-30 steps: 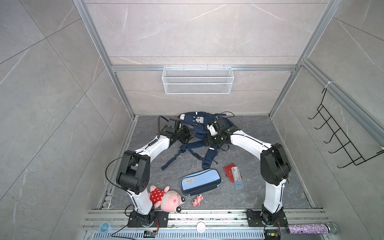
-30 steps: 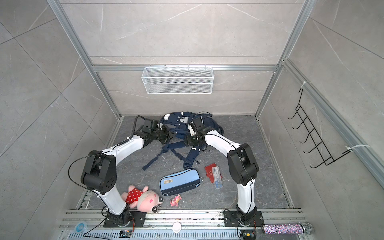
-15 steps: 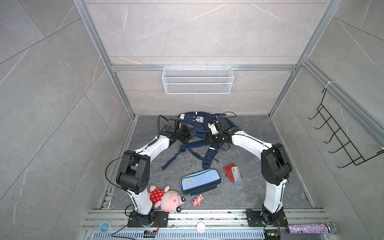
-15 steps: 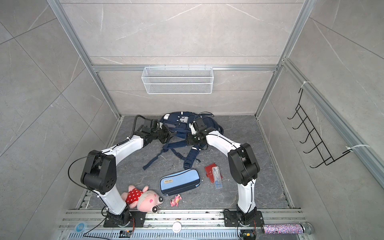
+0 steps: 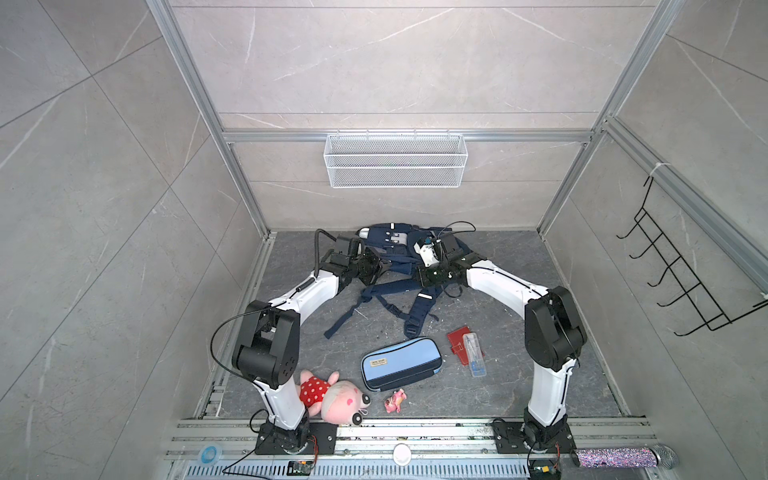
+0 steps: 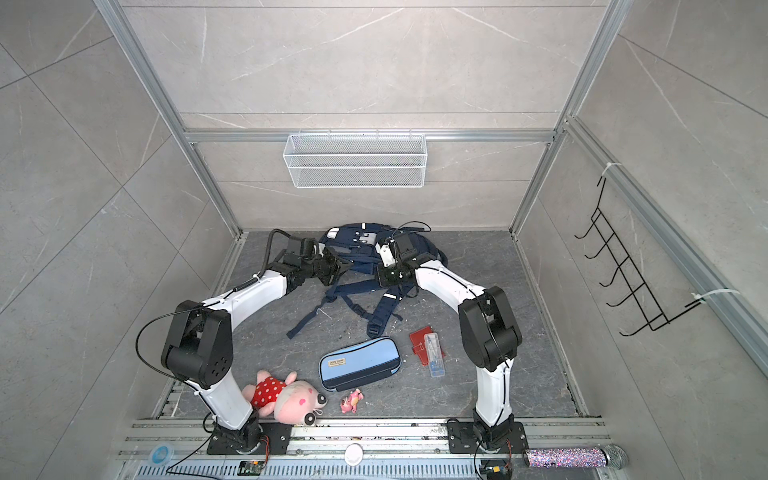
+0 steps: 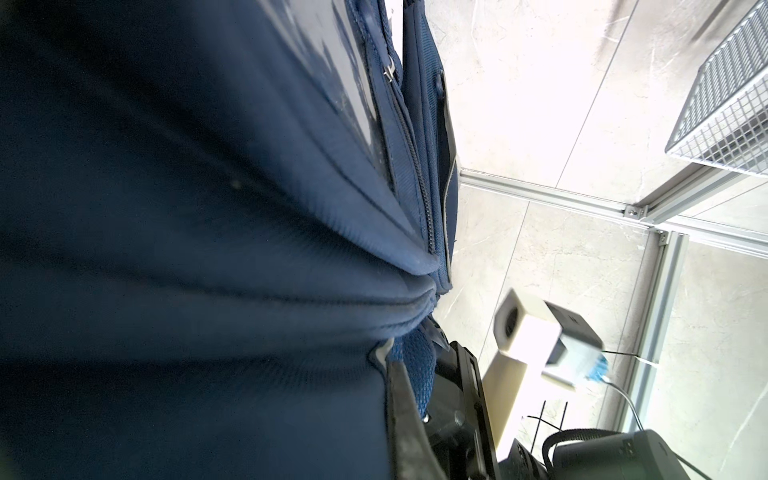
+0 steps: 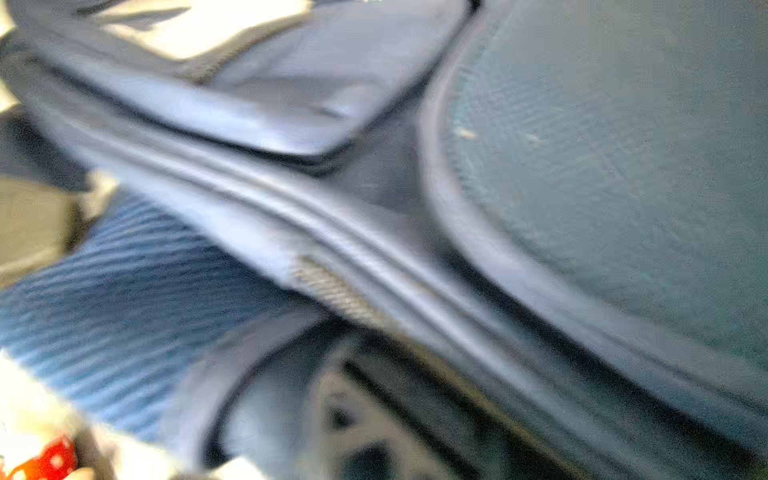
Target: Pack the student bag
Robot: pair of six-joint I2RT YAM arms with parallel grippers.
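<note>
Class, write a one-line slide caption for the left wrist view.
Navy student bag fills the left wrist view; a white wire basket hangs on the wall behind.

Bright even top views, blurred wrist views (right worst), blown-out highlights

Both arms reach forward, elbows bent, left gripper (image 5: pixel 381 266) and right gripper (image 5: pixel 419 271) closed at the student bag's (image 5: pixel 395 246) near edge.

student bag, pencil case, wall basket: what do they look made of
Student bag: navy woven fabric, matte; the ribbed weave and stitched zip seams show up close.
Pencil case: probably soft fabric, a light-blue panel with navy trim and a rounded shape.
Wire basket: white mesh, likely painted metal wire; the grid is see-through.
</note>
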